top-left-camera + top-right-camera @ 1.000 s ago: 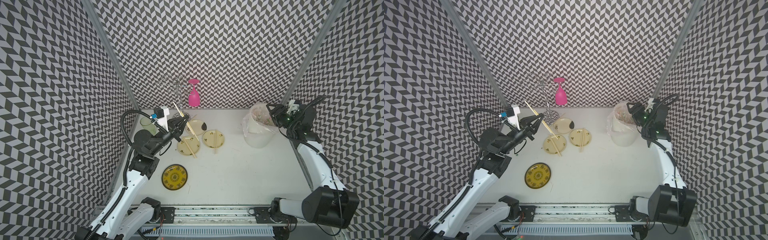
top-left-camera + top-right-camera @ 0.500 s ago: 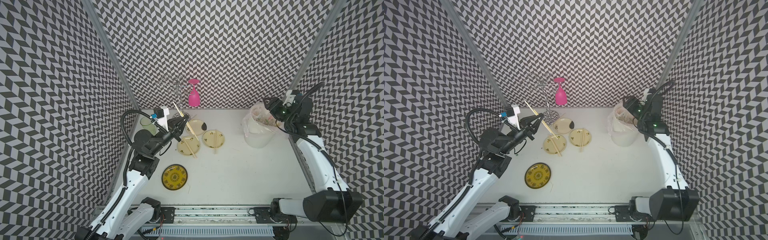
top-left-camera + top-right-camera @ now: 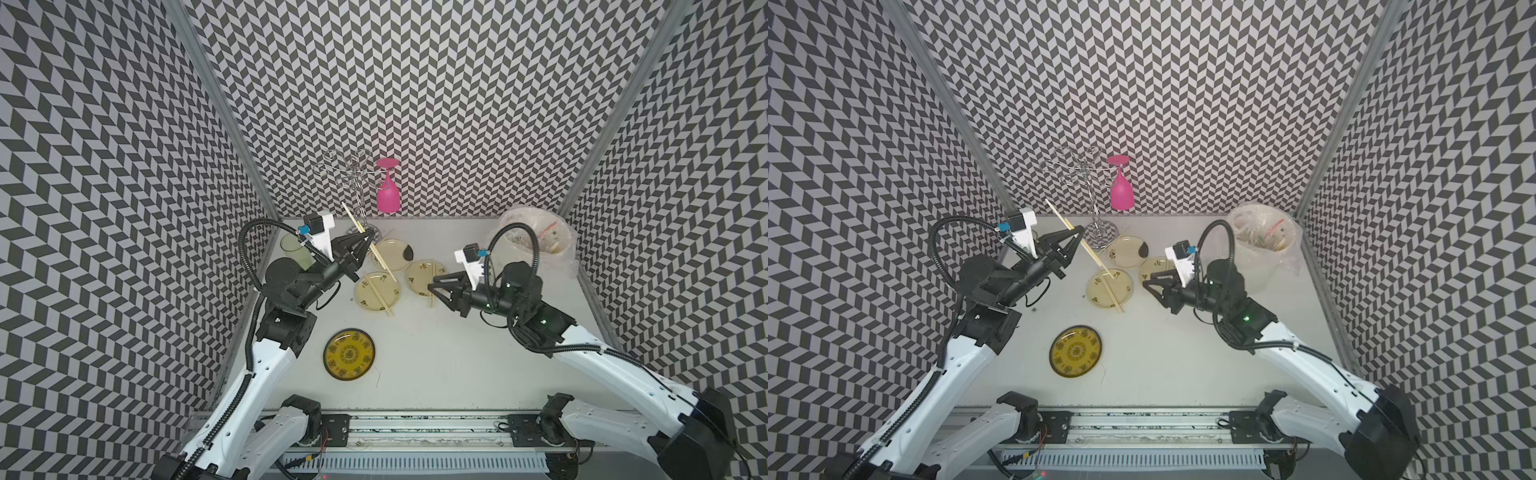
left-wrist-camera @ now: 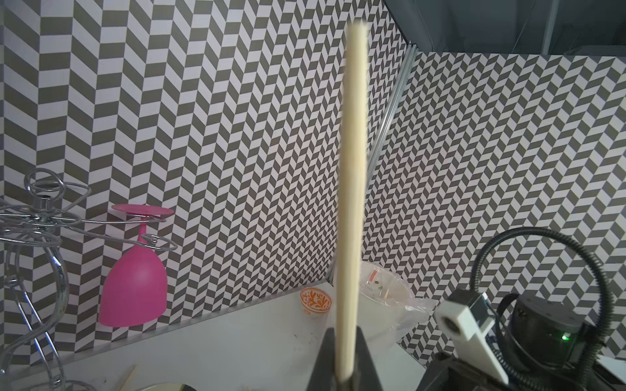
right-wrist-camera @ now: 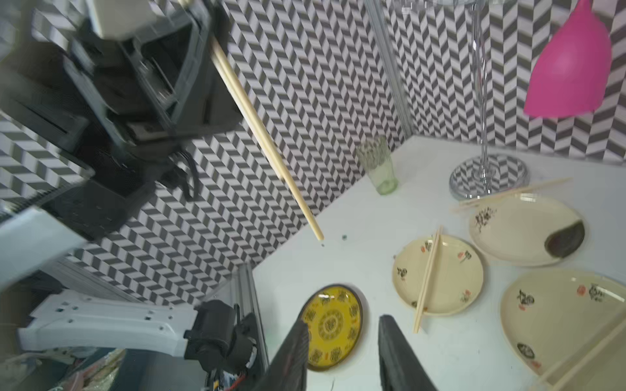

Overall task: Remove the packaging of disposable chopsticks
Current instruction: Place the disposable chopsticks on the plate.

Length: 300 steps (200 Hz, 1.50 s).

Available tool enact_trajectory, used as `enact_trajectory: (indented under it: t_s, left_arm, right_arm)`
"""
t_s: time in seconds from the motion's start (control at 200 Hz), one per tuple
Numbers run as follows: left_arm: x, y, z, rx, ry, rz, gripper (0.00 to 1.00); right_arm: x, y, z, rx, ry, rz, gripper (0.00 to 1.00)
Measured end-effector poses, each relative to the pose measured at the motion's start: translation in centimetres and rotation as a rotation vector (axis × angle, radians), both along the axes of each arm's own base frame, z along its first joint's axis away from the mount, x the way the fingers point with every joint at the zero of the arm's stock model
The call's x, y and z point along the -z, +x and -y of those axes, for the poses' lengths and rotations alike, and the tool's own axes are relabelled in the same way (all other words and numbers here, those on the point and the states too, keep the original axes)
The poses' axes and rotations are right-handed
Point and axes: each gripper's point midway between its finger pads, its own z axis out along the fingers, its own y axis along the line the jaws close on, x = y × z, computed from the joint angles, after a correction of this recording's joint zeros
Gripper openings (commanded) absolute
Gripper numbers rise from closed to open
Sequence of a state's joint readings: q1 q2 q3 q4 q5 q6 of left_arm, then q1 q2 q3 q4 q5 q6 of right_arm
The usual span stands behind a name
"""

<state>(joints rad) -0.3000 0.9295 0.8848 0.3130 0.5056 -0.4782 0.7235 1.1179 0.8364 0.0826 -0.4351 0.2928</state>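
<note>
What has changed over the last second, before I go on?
The right gripper left the lined bin at the back and swung inward and forward to the pale plates; its jaws stand open and empty. The left gripper stayed raised, shut on the bare chopsticks. The plates lie as before.

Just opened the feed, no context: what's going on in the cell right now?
The left claw is shut on a bare pair of chopsticks, held tilted in the air above the cream plates. The right claw is open with nothing in it, raised well above the table beside those plates. Each of the three cream plates carries loose chopsticks; the yellow plate has none.
</note>
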Motion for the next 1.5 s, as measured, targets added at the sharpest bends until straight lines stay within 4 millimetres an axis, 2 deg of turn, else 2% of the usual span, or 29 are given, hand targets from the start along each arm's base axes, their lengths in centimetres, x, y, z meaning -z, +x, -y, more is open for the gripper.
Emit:
enact_trajectory:
  t_s: [0.06,0.155,0.265,0.365,0.431,0.546,0.666,0.751,0.931,1.262,1.412,1.447,1.502]
  left_arm:
    - [0.1,0.1,0.1,0.008,-0.013,-0.021,0.00]
    - [0.8,0.2,-0.2,-0.004,-0.042,-0.077,0.00]
    - [3.7,0.0,-1.4,-0.060,-0.087,-0.174,0.00]
    - [6.6,-0.4,-2.5,-0.107,-0.125,-0.261,0.00]
    - [7.7,-0.5,-2.9,-0.125,-0.143,-0.302,0.00]
    - [8.5,-1.0,-3.2,-0.132,-0.170,-0.338,0.00]
    - [8.6,-1.7,-3.3,-0.123,-0.180,-0.342,0.00]
    - [8.7,-2.1,-3.1,-0.101,-0.182,-0.344,0.00]
    - [9.4,-2.9,-2.4,-0.046,-0.168,-0.357,0.00]
    - [8.9,-4.4,-2.2,0.001,-0.166,-0.328,0.00]
    - [8.7,-4.6,-2.2,0.003,-0.166,-0.318,0.00]
    - [8.6,-4.6,-2.3,-0.002,-0.165,-0.314,0.06]
    - [8.6,-4.7,-2.6,-0.018,-0.165,-0.310,0.24]
  right_arm:
    - [0.2,-0.9,-1.5,-0.022,-0.028,0.021,0.51]
    - [-2.2,-1.6,-3.5,-0.041,-0.025,0.078,0.52]
    - [-6.2,-0.7,-5.3,-0.012,0.011,0.147,0.52]
    - [-7.2,-0.1,-7.2,0.010,-0.007,0.167,0.52]
    - [-6.5,0.2,-8.7,0.009,-0.039,0.153,0.52]
    - [-3.8,0.3,-10.8,-0.020,-0.113,0.107,0.52]
    - [-1.2,-0.1,-11.9,-0.082,-0.165,0.057,0.51]
    - [-0.3,-0.7,-12.3,-0.124,-0.179,0.035,0.48]
    - [0.1,-2.3,-13.2,-0.233,-0.173,0.007,0.30]
    - [0.5,-3.1,-13.9,-0.310,-0.156,-0.041,0.00]
    - [0.3,-3.4,-13.9,-0.324,-0.137,-0.082,0.00]
    - [0.3,-3.5,-14.0,-0.331,-0.131,-0.094,0.00]
    - [0.3,-3.5,-14.0,-0.340,-0.122,-0.115,0.00]
